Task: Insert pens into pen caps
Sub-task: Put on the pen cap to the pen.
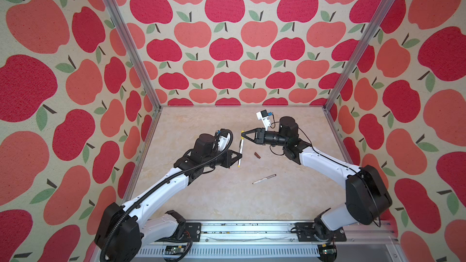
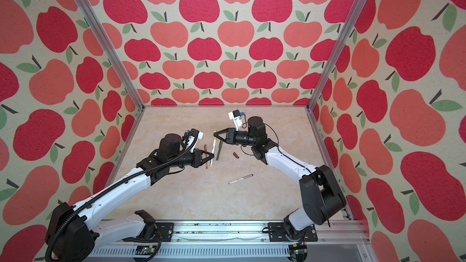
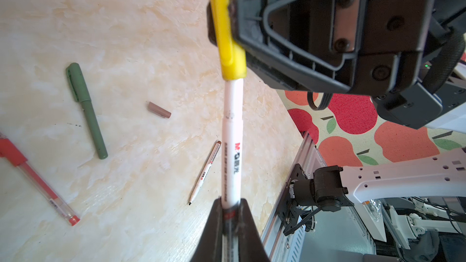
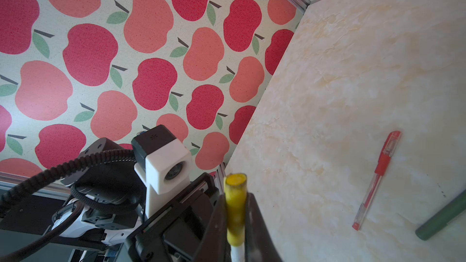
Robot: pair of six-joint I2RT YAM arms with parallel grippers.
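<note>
**Yellow cap and pen pinched between both hands**

In both top views the left hand [image 1: 240,156] was pinching the yellow-tipped pen [image 1: 241,147] low on its white barrel. The right hand [image 1: 242,134] was pinching the yellow cap [image 1: 242,131] at the pen's twelve o'clock end. The pen ran from twelve to six o'clock above the worktop [image 1: 227,202]. The maroon cap [image 1: 257,155] lay loose at three o'clock of the left hand, and the uncapped brown-tipped pen [image 1: 264,179] lay at five o'clock. In a top view the red pen [image 2: 205,147] lay at the held pen's nine o'clock side and the green pen [image 2: 219,150] at its three o'clock side.

In the left wrist view the left hand's fingers [image 3: 216,223] pressed the barrel, and the barrel's far end sat in the yellow cap's mouth. The red and green pens lay capped on the worktop, the maroon cap apart from them.

In the right wrist view the right hand's fingers [image 4: 254,223] squeezed the yellow cap from both sides.
</note>
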